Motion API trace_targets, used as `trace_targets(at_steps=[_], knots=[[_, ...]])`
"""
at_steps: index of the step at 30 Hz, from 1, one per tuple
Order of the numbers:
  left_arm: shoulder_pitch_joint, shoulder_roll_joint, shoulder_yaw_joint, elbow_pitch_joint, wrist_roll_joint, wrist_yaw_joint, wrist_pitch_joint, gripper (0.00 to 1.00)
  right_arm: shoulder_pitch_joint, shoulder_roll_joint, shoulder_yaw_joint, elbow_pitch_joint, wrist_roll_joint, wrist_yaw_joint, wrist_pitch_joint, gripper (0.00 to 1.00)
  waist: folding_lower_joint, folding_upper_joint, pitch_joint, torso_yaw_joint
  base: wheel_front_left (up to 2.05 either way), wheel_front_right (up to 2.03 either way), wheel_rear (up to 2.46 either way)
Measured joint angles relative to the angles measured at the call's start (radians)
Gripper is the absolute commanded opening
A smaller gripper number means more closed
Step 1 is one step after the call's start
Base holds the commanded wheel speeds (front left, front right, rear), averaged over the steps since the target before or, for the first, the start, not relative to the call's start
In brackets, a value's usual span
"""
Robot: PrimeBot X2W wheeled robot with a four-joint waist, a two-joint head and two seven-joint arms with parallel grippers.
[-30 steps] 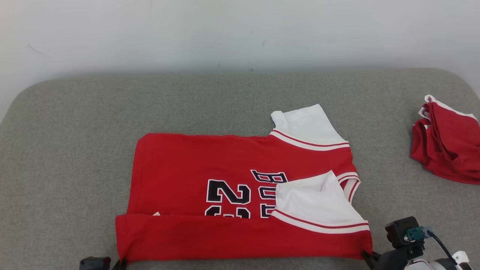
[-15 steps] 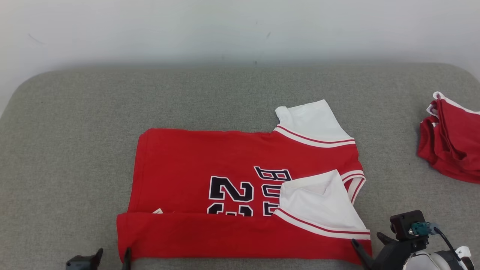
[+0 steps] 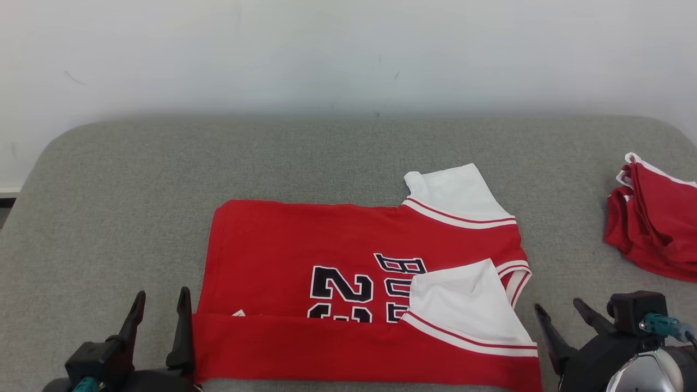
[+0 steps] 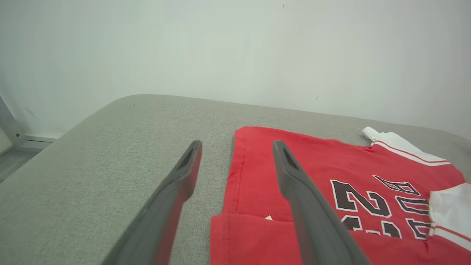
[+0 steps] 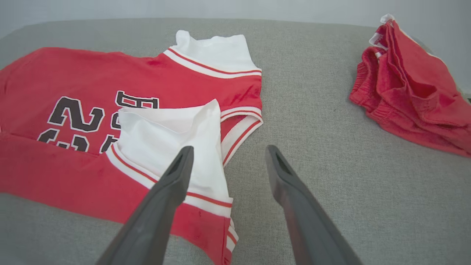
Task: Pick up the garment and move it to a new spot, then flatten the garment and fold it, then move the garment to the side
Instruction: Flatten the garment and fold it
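Red-and-white cotton basketball jersey (image 3: pixel 305 239) lies long-axis crosswise on the grey padded bench (image 3: pixel 109 190), its folded near edge running between left tool (image 3: pixel 163 292) and right tool (image 3: pixel 556 304), both spread wide, empty.

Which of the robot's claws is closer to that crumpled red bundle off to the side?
Right. The right gripper is open beside the jersey at its sleeved end, on the side of the red bundle; the left gripper is open at the jersey's opposite end.
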Motion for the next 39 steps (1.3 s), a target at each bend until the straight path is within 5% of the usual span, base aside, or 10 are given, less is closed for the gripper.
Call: trace_targets(at_steps=[11, 19, 39], knots=[[-0.027, -0.048, 0.005, -0.006, -0.035, -0.037, -0.021, 1.0, -0.051, 0.022, 0.0, 0.142, 0.013, 0.0, -0.387, 1.0, 0.0, 0.0, -0.053, 0.017, 0.0, 0.0, 0.0], [-0.04, -0.038, -0.02, 0.051, -0.022, -0.037, -0.008, 1.0, -0.083, 0.024, -0.031, 0.223, -0.009, 0.0, -0.565, 1.0, -0.0001, 0.0, -0.073, 0.02, 0.0, 0.0, 0.0], [-0.04, -0.024, -0.032, 0.177, -0.027, -0.02, 0.035, 1.0, -0.124, 0.025, -0.029, 0.358, -0.062, 0.0, -0.65, 1.0, -0.0001, 0.0001, -0.072, -0.007, 0.0, 0.0, 0.0]])
